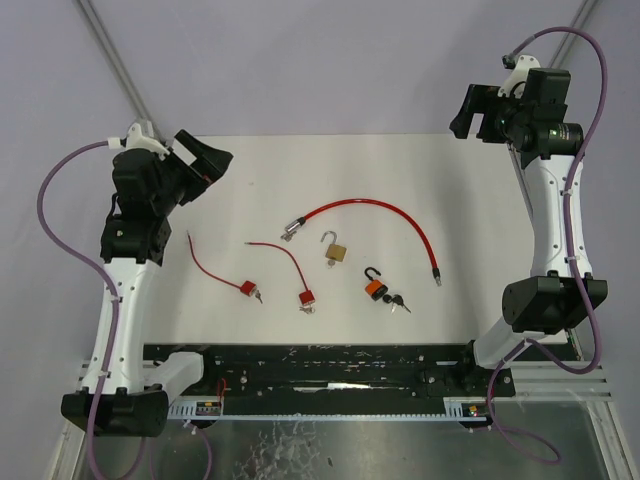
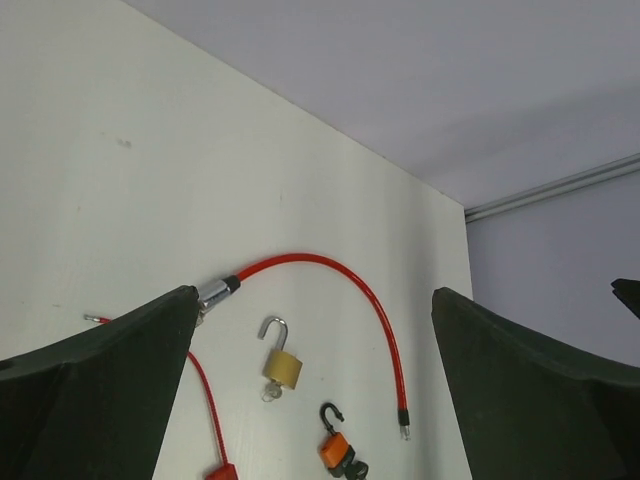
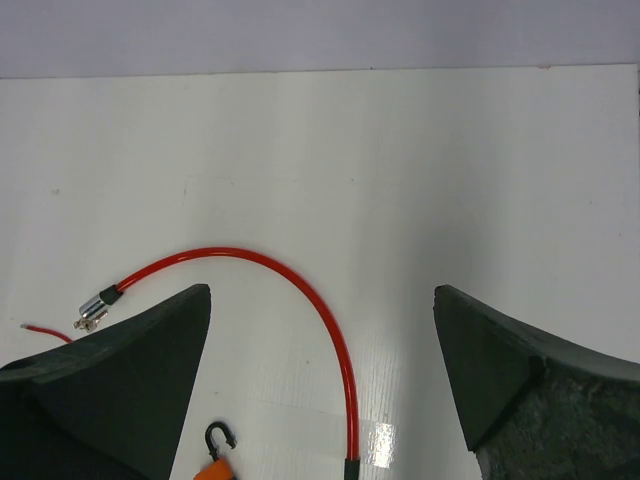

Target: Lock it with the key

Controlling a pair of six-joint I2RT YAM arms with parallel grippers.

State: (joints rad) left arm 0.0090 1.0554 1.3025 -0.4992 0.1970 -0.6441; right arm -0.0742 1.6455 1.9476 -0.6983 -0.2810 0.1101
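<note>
A brass padlock [image 1: 336, 250] lies mid-table with its shackle open and a key in its base; it also shows in the left wrist view [image 2: 281, 366]. An orange padlock [image 1: 375, 289] with an open black shackle and keys lies to its right, also in the left wrist view [image 2: 336, 449] and, partly, in the right wrist view [image 3: 212, 462]. A long red cable lock [image 1: 370, 213] arcs behind them, with its silver head in the left wrist view [image 2: 214, 294]. My left gripper [image 1: 205, 160] is open, raised at the far left. My right gripper [image 1: 470, 108] is open, raised at the far right.
Two small red cable locks [image 1: 245, 288] [image 1: 306, 298] with thin red wires lie at the left of centre. The white table [image 1: 450, 180] ends near the arm bases, where a black rail [image 1: 330, 365] runs.
</note>
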